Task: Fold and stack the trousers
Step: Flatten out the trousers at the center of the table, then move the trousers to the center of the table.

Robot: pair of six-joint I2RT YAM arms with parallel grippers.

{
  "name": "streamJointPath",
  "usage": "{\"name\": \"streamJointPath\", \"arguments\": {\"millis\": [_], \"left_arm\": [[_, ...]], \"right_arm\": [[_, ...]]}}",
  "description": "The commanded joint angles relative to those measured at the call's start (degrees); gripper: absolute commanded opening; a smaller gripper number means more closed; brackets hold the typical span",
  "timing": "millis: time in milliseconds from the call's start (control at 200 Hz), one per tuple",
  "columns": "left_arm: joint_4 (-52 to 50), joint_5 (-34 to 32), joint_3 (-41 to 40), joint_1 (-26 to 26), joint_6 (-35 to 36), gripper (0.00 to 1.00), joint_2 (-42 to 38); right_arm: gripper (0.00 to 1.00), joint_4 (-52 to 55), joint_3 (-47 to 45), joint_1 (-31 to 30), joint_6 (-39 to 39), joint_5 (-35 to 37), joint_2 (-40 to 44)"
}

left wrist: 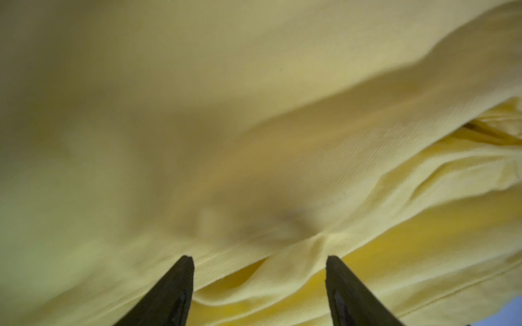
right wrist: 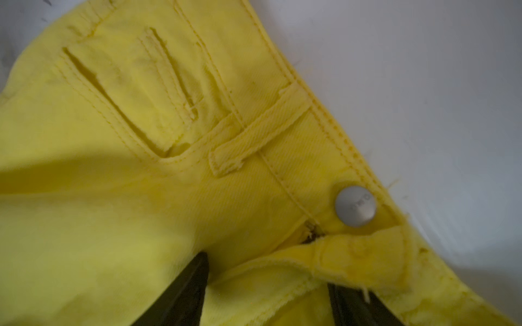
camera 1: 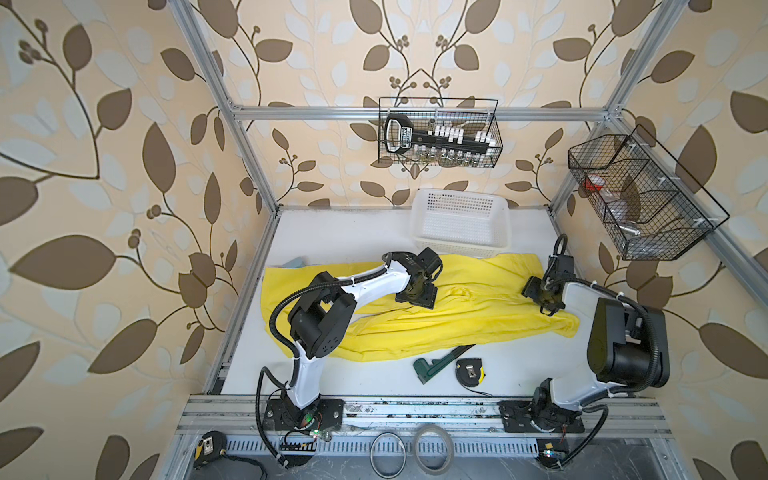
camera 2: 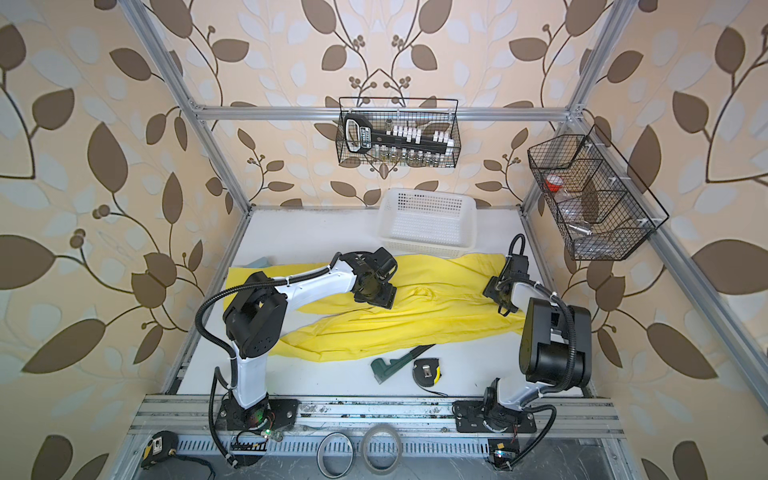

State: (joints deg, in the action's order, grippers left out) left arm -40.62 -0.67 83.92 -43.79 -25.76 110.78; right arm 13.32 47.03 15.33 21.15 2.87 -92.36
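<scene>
Yellow trousers [camera 1: 457,322] are lying spread across the middle of the white table [camera 1: 332,232], waist pointing to 3 o'clock, legs running toward 9.

Left gripper [left wrist: 259,258] is hanging over the mid-section, fingers standing wide apart, gripping nothing. The cloth below it is blurred.

Right gripper [right wrist: 267,269] is sitting at the waistband near the metal button [right wrist: 355,206]. Its jaws are also spread, one fingertip tucked under the fly flap, nothing pinched.

White basket [camera 1: 461,224] is sitting just beside the trousers at 12 o'clock. Green wrench [camera 1: 436,361] and tape measure [camera 1: 469,370] are lying at 6.
</scene>
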Motion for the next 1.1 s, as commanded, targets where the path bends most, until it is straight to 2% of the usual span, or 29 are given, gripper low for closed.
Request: {"name": "streamJointPath", "arguments": {"millis": [0, 150, 295, 365, 460, 585, 710, 875, 975, 1095], "left_arm": [[-9.3, -8.8, -2.5, 0.5, -1.9, 0.77, -10.0], [-15.3, -14.2, -12.9, 0.6, -10.4, 0.81, -21.3], [-21.4, -16.8, -22.1, 2.1, -20.1, 0.83, -34.6], [-25.7, -21.0, -26.2, 2.5, -25.3, 0.98, -40.4], [-29.0, -20.7, -31.5, 6.6, -31.0, 0.99, -47.1], [-26.2, -19.9, -38.2, 12.6, -34.3, 0.99, -54.2], [-20.7, -15.8, -42.1, 21.5, -33.6, 0.97, -54.6], [-15.7, -14.2, -41.9, 23.5, -34.7, 0.91, -49.1], [-13.5, -13.3, -43.7, 23.5, -35.4, 0.8, -47.0], [-12.4, -13.7, -45.1, 23.5, -35.8, 0.62, -47.0]], "right_arm": [[0.69, 2.2, 3.6, 0.2, -0.8, 1.4, -1.2], [0.74, 7.6, 6.6, -3.3, -1.8, 3.6, 6.5], [0.8, 9.9, 0.6, -3.4, 1.6, 1.2, 17.6], [0.85, 11.4, -3.1, -3.4, 3.8, -0.7, 23.2], [0.86, 15.7, -6.5, -3.7, 8.1, -1.7, 29.6], [0.86, 20.6, -11.4, -4.7, 14.1, -0.5, 36.8], [0.85, 24.2, -15.7, -5.0, 17.0, 1.9, 40.8], [0.84, 23.1, -21.2, -4.2, 20.5, 1.7, 41.5], [0.83, 21.6, -23.3, -0.6, 21.3, 1.1, 39.7], [0.81, 18.1, -24.1, 1.8, 20.1, 1.1, 37.1]]}}
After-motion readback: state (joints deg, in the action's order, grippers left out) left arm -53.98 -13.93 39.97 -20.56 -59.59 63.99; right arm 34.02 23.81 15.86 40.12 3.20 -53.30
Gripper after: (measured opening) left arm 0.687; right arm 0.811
